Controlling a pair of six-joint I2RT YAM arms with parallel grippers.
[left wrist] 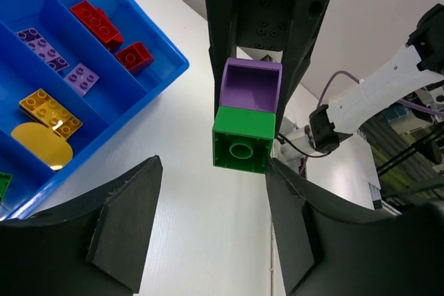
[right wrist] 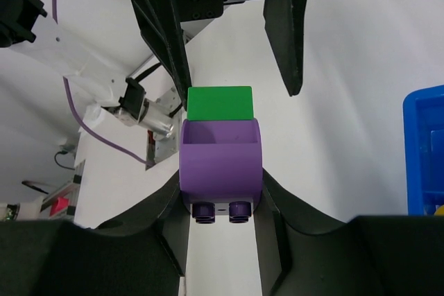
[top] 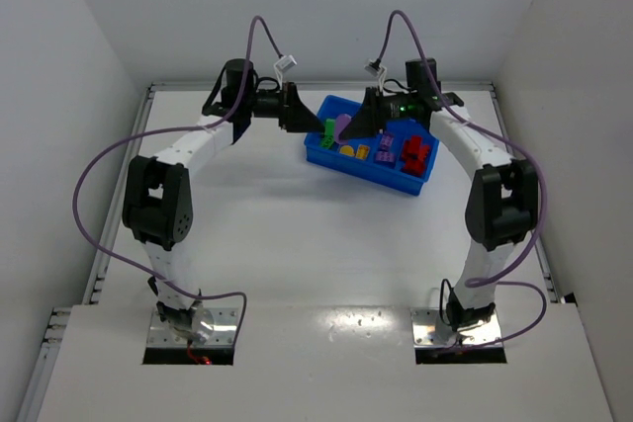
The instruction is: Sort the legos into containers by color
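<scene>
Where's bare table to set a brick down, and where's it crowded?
Free: the wide table between the blue bin and the near edge. Crowded: the bin's left end, where left gripper and right gripper meet around the purple-green stack.

No legible text, labels or numbers, legos [left wrist: 50, 107] perhaps embossed, too small to read

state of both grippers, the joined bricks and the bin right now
left gripper: open, astride the green brick
right gripper: shut on the purple brick
purple brick: gripped, joined to green brick
green brick: hanging off purple brick, ungripped
blue bin: upright, red, purple, yellow bricks in separate compartments
</scene>
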